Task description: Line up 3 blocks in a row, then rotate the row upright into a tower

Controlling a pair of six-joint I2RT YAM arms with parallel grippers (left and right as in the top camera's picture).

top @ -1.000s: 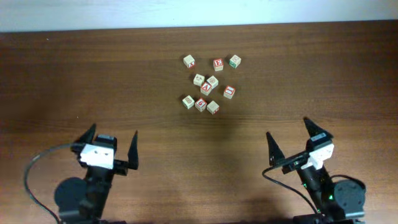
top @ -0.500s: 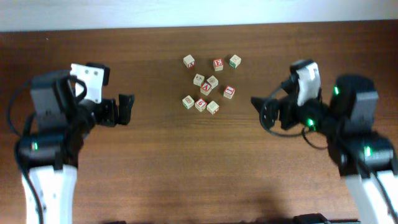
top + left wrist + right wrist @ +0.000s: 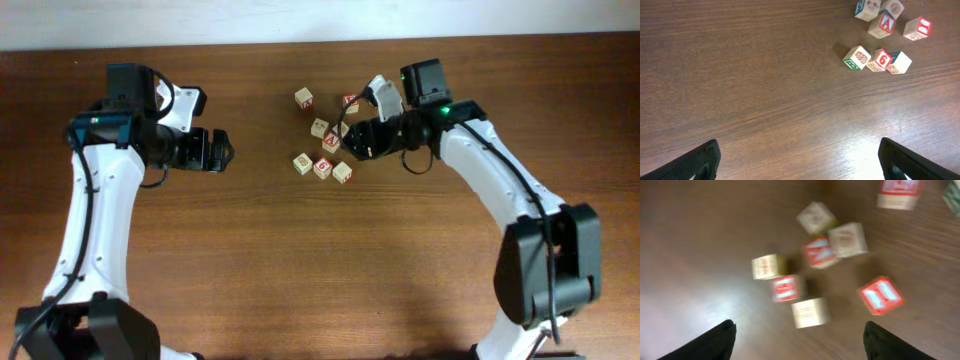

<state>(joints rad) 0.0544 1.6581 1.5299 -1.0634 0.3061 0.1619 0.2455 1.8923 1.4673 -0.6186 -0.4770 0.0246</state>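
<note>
Nearest the arms, 3 cubes sit in a close row: the cube with the greenish mark (image 3: pixel 856 57), a red 6 cube (image 3: pixel 881 58) and a plain pale cube (image 3: pixel 900 62). Just beyond them stands the A cube (image 3: pixel 885 23), with the I cube (image 3: pixel 918 27) just beside it on its right. Farther off are more pale cubes and a red-lettered cube (image 3: pixel 896 194) at the cluster's far edge. All lie loose, at odd angles, in 1 tight scatter on the table (image 3: pixel 250 250). Each of the 3 blocks probably has to be picked out singly, with neighbours close enough to get nudged. The right gripper (image 3: pixel 355 138) hangs over the cluster's right side, hiding the I cube from overhead. Its blurred wrist view shows the fingers spread wide, nothing between them and no cube touched, so I judge it is lining up on a first block. The left gripper (image 3: pixel 217 150) hovers well apart to the cluster's left, fully spread and empty, likely parked out of the other arm's way.
</note>
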